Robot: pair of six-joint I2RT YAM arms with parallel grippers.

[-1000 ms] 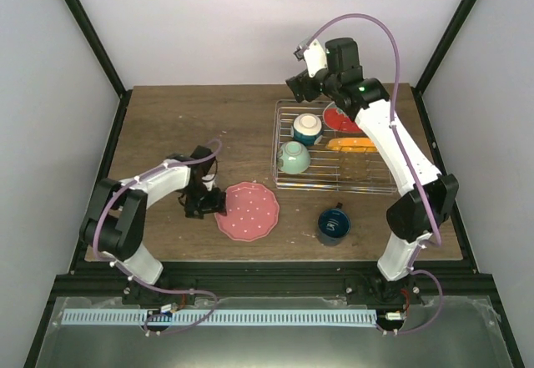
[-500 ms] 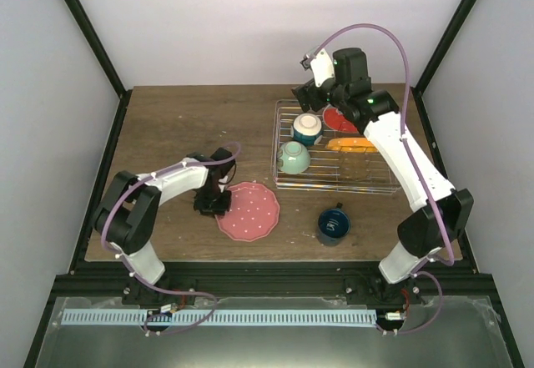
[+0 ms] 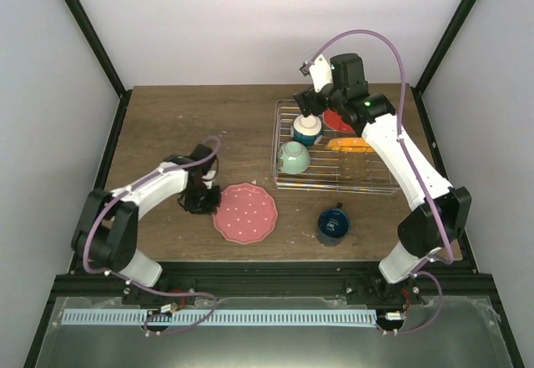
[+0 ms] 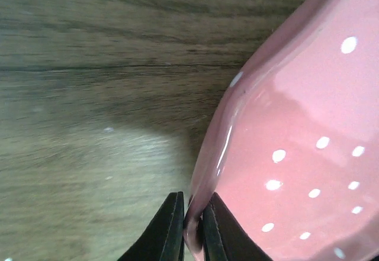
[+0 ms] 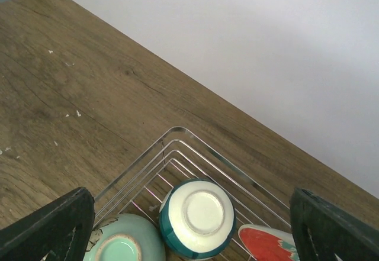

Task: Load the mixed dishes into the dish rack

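Pink dotted plate is just being raised off the wooden bench, about midway along its near edge. It is not yet lifted far.

- Change: a second ago the left gripper stood open just beside the plate's left rim. Now its jaws are pinched shut on that rim, one finger above the lip and one below. Left wrist view confirms the lip sits between the tips. The plate has barely shifted.
- Right gripper has drifted a little, from beyond the far left corner of the dish rack to above that corner. Jaws are spread wide and carry nothing.
- The rack sits toward the bench's right edge. It holds a cream bowl with blue outside and a pale green bowl, both upside down, plus a red-and-teal plate and an orange dotted plate.
- Dark blue mug stands on the bench between the pink plate and the near right corner, outside the rack.

Judgement: the grasp on the pink plate looks made, so the rest of the lift and the carry to the dividers come next. The hold is a thin one on the edge, so the plate may tilt or slip when raised. After that only the mug is left.
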